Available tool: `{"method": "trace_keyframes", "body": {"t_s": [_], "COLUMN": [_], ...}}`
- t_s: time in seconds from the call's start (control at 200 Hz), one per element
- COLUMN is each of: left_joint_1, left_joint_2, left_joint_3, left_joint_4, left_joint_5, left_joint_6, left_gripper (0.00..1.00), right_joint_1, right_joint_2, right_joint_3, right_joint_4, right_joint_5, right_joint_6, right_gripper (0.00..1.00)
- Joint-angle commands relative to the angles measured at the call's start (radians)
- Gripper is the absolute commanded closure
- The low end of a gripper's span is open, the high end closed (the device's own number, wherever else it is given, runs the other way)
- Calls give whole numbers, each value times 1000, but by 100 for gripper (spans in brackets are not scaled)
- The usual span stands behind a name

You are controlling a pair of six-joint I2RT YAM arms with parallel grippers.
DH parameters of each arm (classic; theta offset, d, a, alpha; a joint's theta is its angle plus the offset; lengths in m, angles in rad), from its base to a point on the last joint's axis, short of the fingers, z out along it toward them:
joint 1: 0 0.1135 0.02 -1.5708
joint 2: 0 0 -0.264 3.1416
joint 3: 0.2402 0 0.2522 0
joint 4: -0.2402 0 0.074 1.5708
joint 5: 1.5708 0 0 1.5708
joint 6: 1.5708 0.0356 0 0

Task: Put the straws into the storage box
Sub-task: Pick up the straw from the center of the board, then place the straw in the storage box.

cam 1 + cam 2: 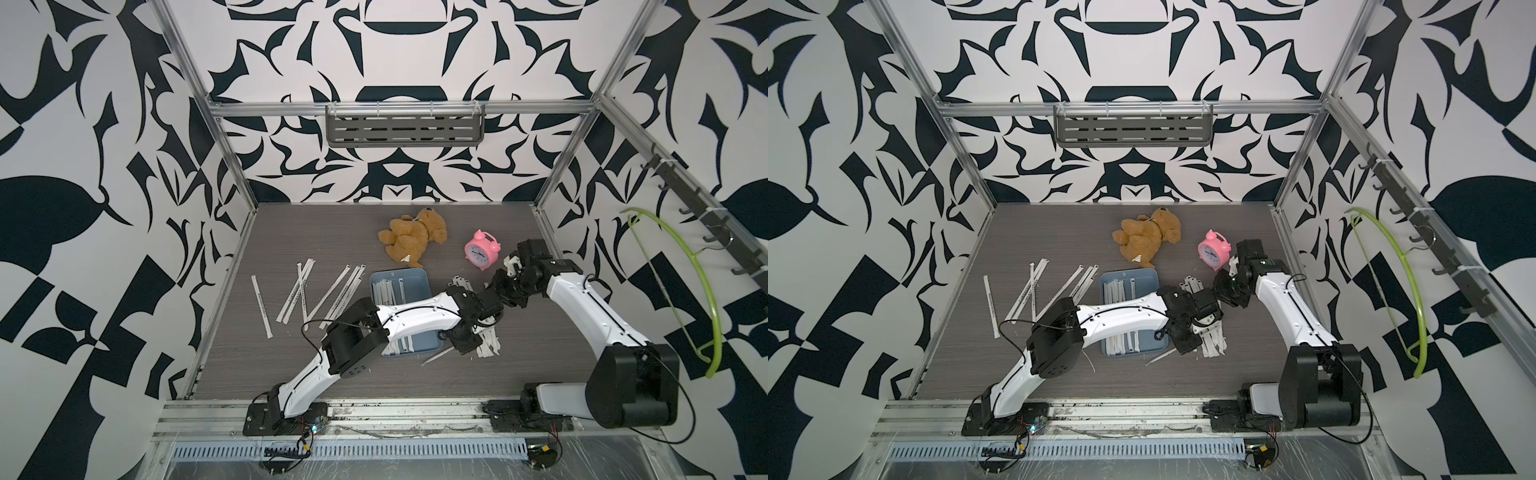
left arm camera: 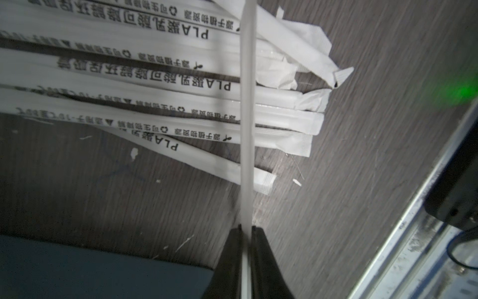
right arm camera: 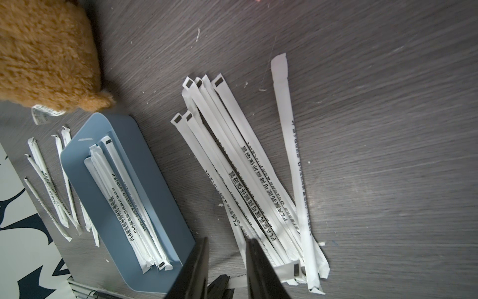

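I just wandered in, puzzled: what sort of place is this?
Probably a robot test booth: two robot arms bolted to a rail, patterned walls on a metal frame, and props like a teddy bear, alarm clock and straws.

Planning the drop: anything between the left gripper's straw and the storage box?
Nothing visible. The left gripper pinches one straw close beside the storage box; only bare table lies between them.
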Motion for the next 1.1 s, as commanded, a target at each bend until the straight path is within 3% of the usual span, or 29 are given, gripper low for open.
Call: {"method": "trace_keyframes", "body": {"t_s": [0.0, 0.205, 0.34, 0.43, 0.645, 0.86, 1.1], "left_joint_1": [-2, 40, 78, 144, 339, 432, 449], "left_joint_2": [-78, -241, -377, -479, -666, -610, -491], "left_joint_3": [4, -142, -258, -402, -736, -867, -866], "left_joint_4": [-44, 37, 168, 315, 678, 915, 951], "left_joint_5": [19, 42, 131, 186, 155, 144, 181], "left_joint_6": [-16, -124, -215, -321, -582, -756, -830], "left_gripper": [92, 99, 99, 100, 100, 100, 100], "right_joint_1": [3, 4, 8, 23, 147, 271, 327], "right_joint_2": [-18, -11, 2, 5, 17, 54, 58], "right_joint_3": [17, 29, 44, 56, 80, 127, 107], "right_joint_4": [0, 3, 12, 14, 31, 41, 53], "right_joint_5": [-10, -15, -22, -26, 20, 74, 108], "right_joint_6": [5, 13, 22, 25, 49, 72, 89], "right_gripper": [70, 70, 70, 71, 73, 74, 76]}}
